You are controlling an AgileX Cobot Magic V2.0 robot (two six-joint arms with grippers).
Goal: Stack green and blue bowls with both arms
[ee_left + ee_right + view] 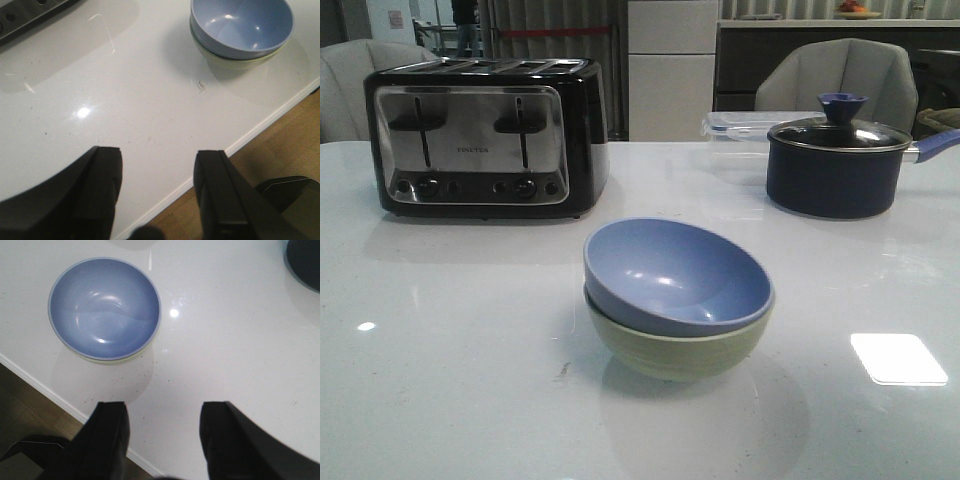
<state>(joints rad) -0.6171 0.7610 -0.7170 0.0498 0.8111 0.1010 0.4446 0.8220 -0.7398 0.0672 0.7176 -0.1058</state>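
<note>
Blue bowl (677,275) sits nested in green bowl (676,348), tilted a bit, mid-table near front edge. Left gripper (157,187) part open, empty, above table (150,100) edge, apart from bowls. Right gripper (164,432) same: part open, empty. Toaster (485,135) back left, navy pot (837,160) back right.

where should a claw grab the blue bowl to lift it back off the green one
Pinch the raised far-left rim of the periwinkle blue plastic bowl, coming from above. It sits tilted inside the pale green plastic bowl, so that edge stands clear while its base is buried.

Matte black, seemingly blocky fingers (102,195).
</note>
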